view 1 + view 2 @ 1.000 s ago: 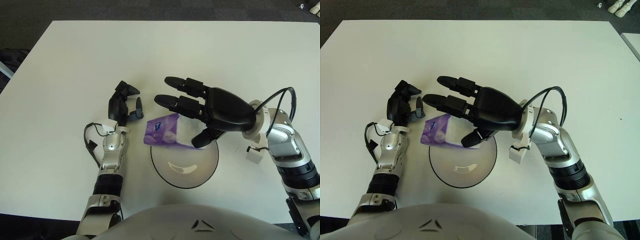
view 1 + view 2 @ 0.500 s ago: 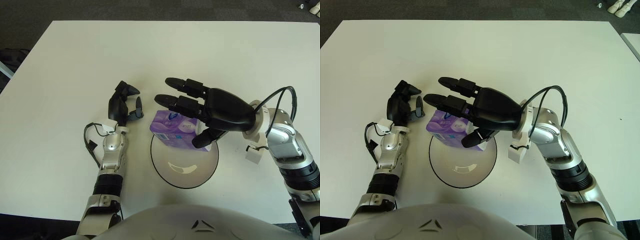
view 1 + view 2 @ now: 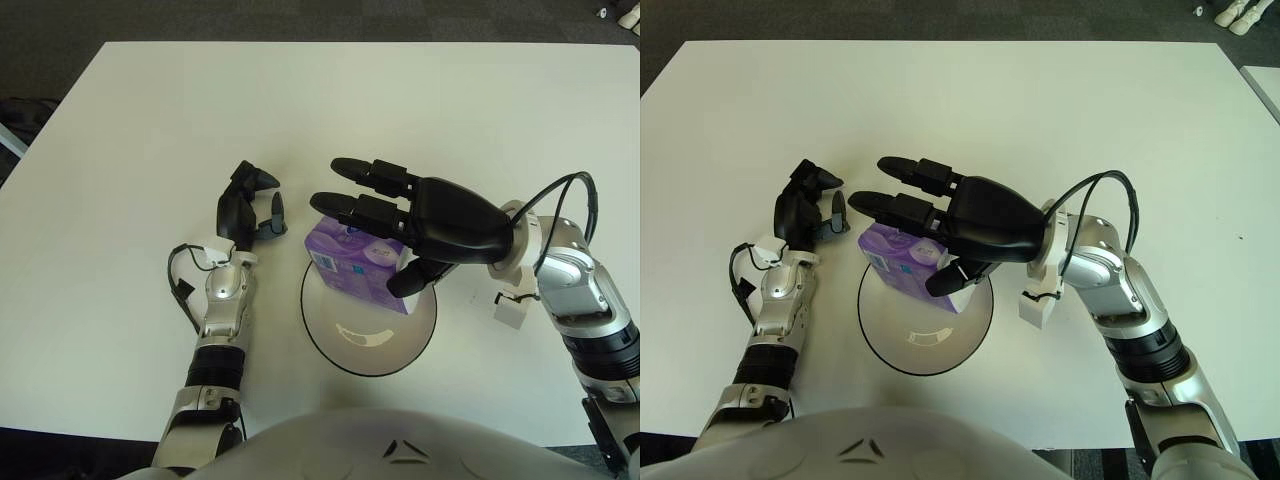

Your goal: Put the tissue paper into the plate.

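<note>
Purple tissue paper (image 3: 362,262) is under the open right hand (image 3: 420,220), two fingers laid over its top and the thumb at its near edge. The pack rests on the 12 o'clock rim of the white plate (image 3: 368,345). At the plate's 10 o'clock, the left hand (image 3: 248,208) shows loosely curled, holding nothing.
</note>
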`<state>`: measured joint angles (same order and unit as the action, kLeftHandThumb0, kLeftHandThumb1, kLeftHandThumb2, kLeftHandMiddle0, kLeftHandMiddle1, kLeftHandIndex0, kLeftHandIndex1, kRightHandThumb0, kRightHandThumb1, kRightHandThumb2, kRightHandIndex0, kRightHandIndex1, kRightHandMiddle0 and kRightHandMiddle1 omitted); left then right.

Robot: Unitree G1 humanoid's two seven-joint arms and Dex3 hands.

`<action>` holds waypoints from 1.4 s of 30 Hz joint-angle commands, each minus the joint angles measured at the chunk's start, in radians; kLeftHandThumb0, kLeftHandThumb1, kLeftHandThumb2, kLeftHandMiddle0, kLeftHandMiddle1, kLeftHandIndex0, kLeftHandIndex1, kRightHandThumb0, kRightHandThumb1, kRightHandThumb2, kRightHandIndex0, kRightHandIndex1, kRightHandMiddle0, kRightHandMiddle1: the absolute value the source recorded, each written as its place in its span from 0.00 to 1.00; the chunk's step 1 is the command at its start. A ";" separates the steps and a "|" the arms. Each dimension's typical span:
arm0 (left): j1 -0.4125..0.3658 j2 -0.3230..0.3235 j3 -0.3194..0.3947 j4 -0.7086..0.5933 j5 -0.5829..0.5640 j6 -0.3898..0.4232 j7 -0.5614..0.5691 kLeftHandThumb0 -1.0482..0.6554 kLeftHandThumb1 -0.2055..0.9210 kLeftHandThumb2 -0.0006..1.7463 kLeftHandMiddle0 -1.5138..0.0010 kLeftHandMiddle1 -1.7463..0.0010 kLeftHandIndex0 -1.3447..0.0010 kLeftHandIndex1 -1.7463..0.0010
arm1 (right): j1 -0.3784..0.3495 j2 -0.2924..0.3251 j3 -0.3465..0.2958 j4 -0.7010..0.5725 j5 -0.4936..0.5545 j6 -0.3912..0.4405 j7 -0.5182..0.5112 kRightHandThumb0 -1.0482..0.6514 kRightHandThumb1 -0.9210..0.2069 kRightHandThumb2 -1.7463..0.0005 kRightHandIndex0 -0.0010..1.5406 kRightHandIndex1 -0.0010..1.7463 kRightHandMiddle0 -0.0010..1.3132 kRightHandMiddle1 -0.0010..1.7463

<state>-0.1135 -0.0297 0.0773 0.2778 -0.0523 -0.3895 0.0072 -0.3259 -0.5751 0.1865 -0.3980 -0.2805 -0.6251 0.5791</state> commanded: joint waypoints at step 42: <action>0.059 -0.002 0.021 0.188 0.033 0.076 0.049 0.35 0.52 0.71 0.41 0.00 0.59 0.00 | 0.160 -0.250 -0.285 0.194 0.394 -0.450 -0.090 0.47 0.20 0.31 0.00 0.00 0.00 0.00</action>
<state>-0.1871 -0.0235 0.1000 0.3484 -0.0304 -0.3700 0.0474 -0.2779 -0.7563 -0.0477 -0.1498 0.0408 -1.0745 0.4742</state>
